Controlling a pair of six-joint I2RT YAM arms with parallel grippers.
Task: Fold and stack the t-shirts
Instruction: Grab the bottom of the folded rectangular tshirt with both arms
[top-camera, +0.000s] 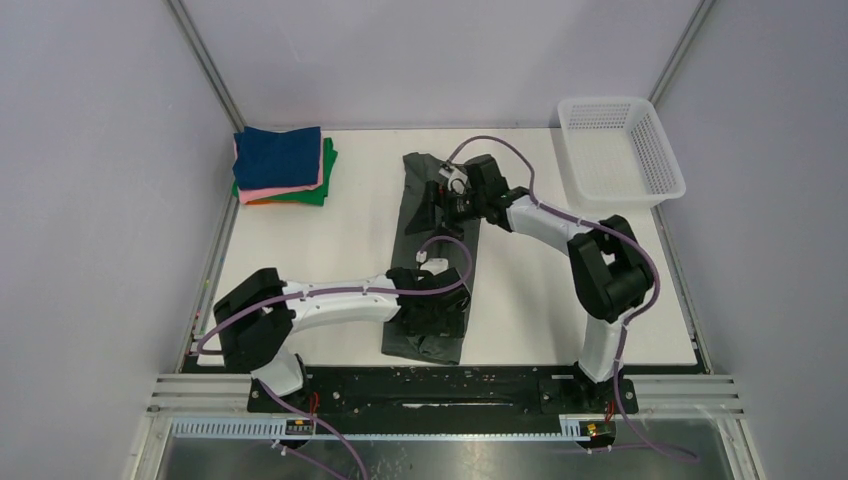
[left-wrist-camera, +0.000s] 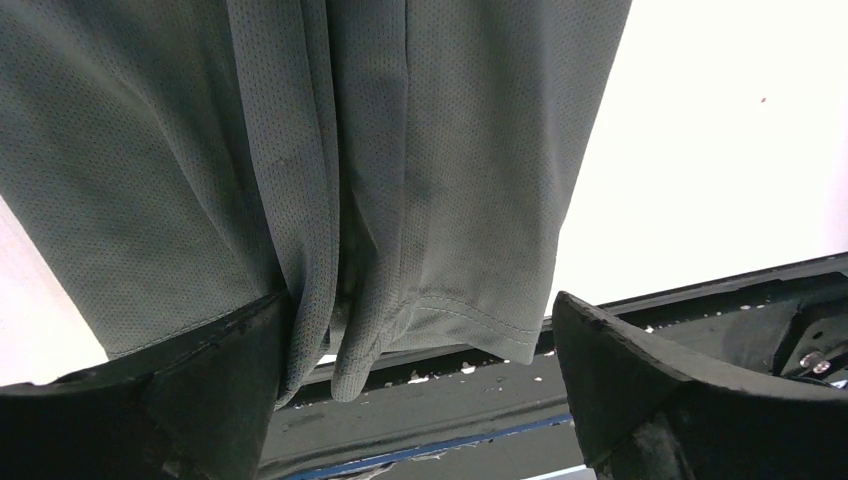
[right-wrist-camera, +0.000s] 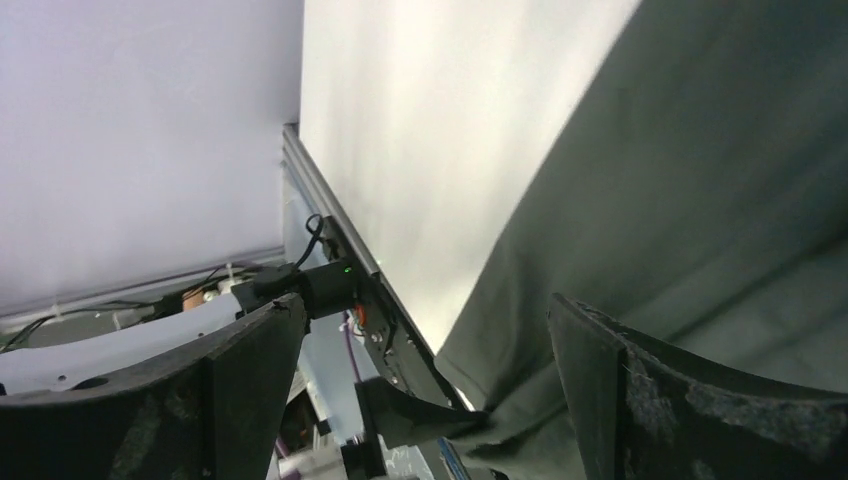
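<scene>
The large dark grey-green t-shirt (top-camera: 415, 232) lies as a long narrow strip down the middle of the white table. My left gripper (top-camera: 437, 315) is open over its near end; in the left wrist view (left-wrist-camera: 418, 305) the hem (left-wrist-camera: 450, 150) sits bunched between the wide-apart jaws at the table's front edge. My right gripper (top-camera: 442, 195) is open over the shirt's far end; in the right wrist view (right-wrist-camera: 425, 305) the cloth (right-wrist-camera: 700, 200) lies to the right. Folded navy (top-camera: 278, 155), pink (top-camera: 285, 188), orange (top-camera: 262, 201) and green (top-camera: 325, 185) shirts are stacked at the back left.
A white plastic mesh basket (top-camera: 620, 150) stands at the back right corner. Metal frame rails (top-camera: 200, 290) and walls border the table. The black base rail (top-camera: 450, 385) runs along the near edge. Purple cables loop over both arms.
</scene>
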